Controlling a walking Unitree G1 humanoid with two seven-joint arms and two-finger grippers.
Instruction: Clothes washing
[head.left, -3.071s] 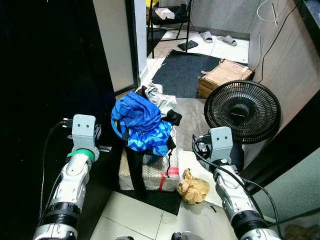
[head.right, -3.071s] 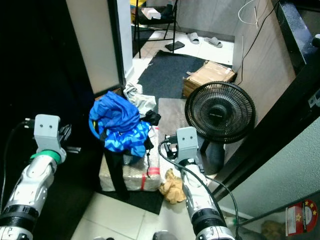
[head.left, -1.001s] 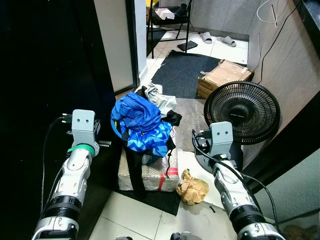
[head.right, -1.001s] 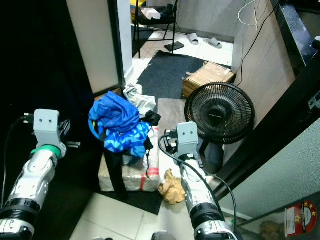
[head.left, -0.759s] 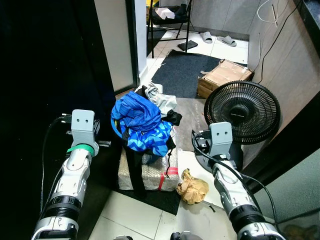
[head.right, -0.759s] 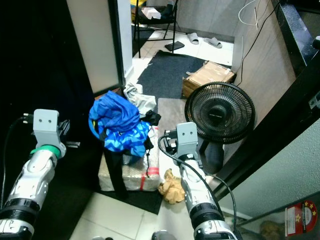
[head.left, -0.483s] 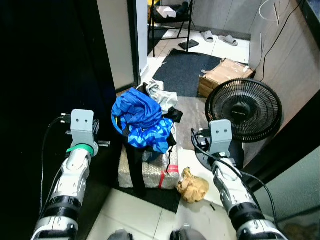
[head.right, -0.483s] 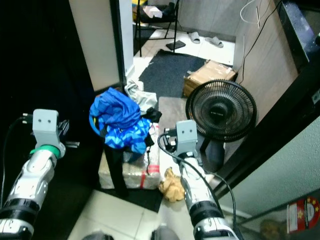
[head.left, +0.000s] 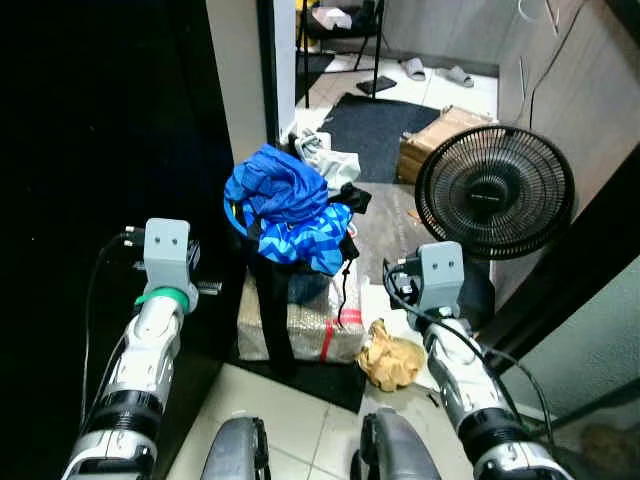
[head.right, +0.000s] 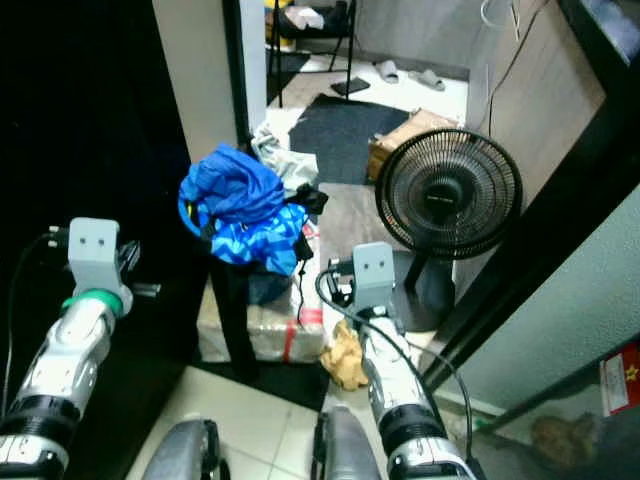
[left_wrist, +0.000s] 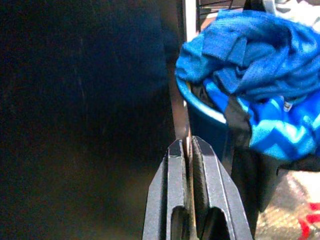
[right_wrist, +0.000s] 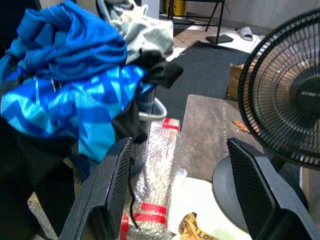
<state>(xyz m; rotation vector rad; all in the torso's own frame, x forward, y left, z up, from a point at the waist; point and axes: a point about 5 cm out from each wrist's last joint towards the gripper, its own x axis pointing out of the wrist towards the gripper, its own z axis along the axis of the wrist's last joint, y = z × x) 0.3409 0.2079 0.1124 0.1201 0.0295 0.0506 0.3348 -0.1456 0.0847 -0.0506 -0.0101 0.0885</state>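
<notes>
A heap of blue clothes (head.left: 285, 205) spills out of a blue basket (left_wrist: 200, 107), with a black garment (head.left: 270, 320) hanging down its front. The basket stands on a bubble-wrapped package (head.left: 310, 325) bound with red tape. A grey-white garment (head.left: 325, 150) lies behind the heap. My left gripper (left_wrist: 189, 150) is shut and holds nothing, level with the basket on its left, next to a dark panel. My right gripper (right_wrist: 180, 145) is wide open and holds nothing, to the right of the package and short of the clothes.
A black floor fan (head.left: 495, 190) stands right of the heap, close to my right arm. Crumpled brown paper (head.left: 390, 360) lies by the package. A cardboard box (head.left: 435, 140) and a dark mat (head.left: 365, 120) lie beyond. My knees show above the tiles.
The view has shifted forward and down, so the heap and fan look closer and my knees have come into sight. Both arms keep their pose; the clothes have not moved.
</notes>
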